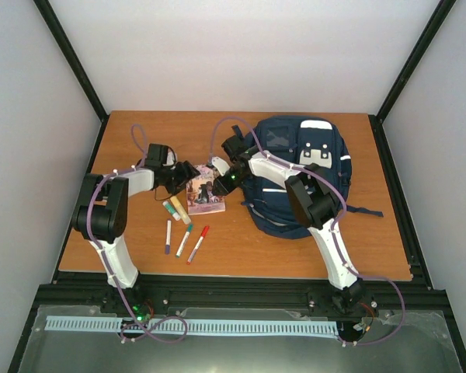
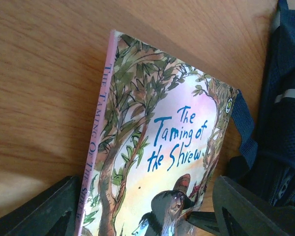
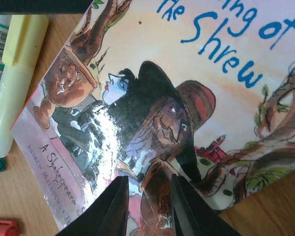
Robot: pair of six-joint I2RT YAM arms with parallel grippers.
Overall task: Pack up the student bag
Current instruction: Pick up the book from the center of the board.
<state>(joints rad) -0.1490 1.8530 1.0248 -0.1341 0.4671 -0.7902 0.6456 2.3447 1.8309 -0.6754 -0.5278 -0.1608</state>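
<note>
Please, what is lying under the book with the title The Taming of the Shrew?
Around the book the wooden table shows, and a blue strap of the student bag disappears behind one corner. Whatever else lies beneath is covered.

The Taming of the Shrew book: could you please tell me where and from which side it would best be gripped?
Probably by its pink spine edge, coming from the more open side: the book lies flat and thin, and the student bag sits close to its opposite edge, leaving less room there.
</note>
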